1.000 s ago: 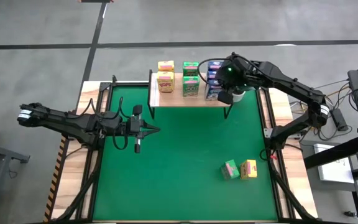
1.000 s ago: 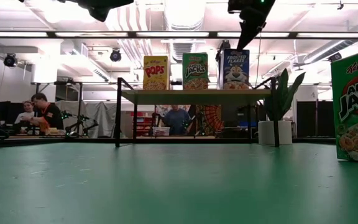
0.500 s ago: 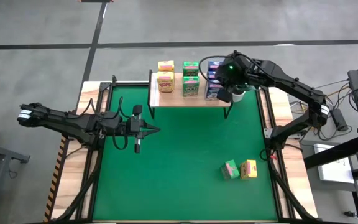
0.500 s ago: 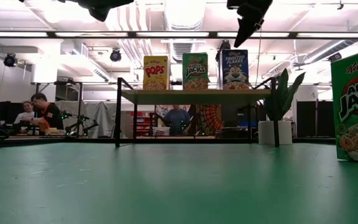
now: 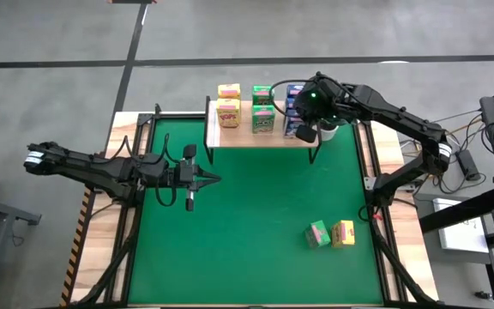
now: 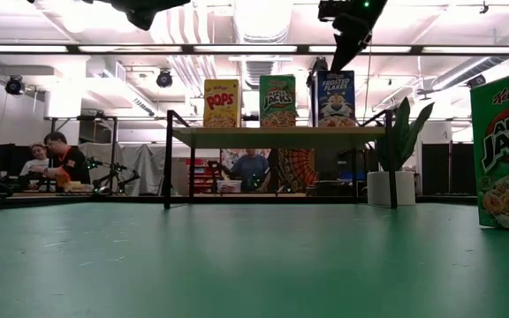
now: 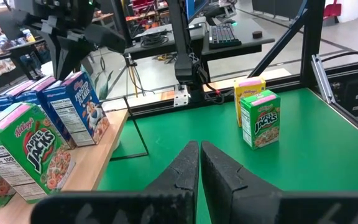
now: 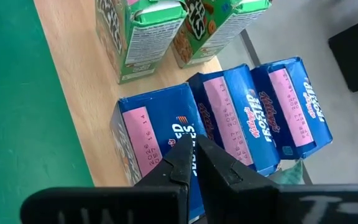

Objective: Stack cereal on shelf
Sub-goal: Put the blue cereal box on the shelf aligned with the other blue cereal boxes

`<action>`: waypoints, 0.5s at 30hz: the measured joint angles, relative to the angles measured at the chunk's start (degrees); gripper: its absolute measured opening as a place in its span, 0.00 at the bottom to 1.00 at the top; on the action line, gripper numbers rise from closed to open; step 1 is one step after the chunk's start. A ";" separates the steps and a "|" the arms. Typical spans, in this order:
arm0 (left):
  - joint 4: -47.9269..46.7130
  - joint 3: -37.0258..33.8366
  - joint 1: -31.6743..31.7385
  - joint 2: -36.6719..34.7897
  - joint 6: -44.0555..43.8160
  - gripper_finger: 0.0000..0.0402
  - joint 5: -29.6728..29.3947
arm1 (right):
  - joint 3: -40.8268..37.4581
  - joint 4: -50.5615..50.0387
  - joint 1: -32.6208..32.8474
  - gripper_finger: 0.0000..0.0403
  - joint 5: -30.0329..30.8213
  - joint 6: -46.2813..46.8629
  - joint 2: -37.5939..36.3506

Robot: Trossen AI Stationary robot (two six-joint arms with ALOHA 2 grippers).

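Right gripper (image 8: 193, 148), jaws together, hovers over the blue boxes (image 8: 229, 118) at the shelf (image 5: 238, 136) end; descending, it could topple them.

Two slim dark arms, black cables looped along the links. Right arm (image 5: 384, 107): green light near wrist. Left arm (image 5: 93, 167): white band at rear joint. Tapered black fingers (image 7: 188, 168).
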 joint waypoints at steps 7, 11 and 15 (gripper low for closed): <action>0.00 0.00 0.02 0.00 0.00 0.00 0.00 | -0.05 -0.20 0.00 0.03 0.00 0.83 -0.22; 0.00 0.00 0.00 0.00 0.00 0.00 0.00 | -0.07 -0.12 0.00 0.03 0.00 1.70 -0.16; 0.00 0.00 0.00 0.00 0.00 0.00 0.00 | -0.07 -0.07 0.00 0.03 0.00 1.97 -0.15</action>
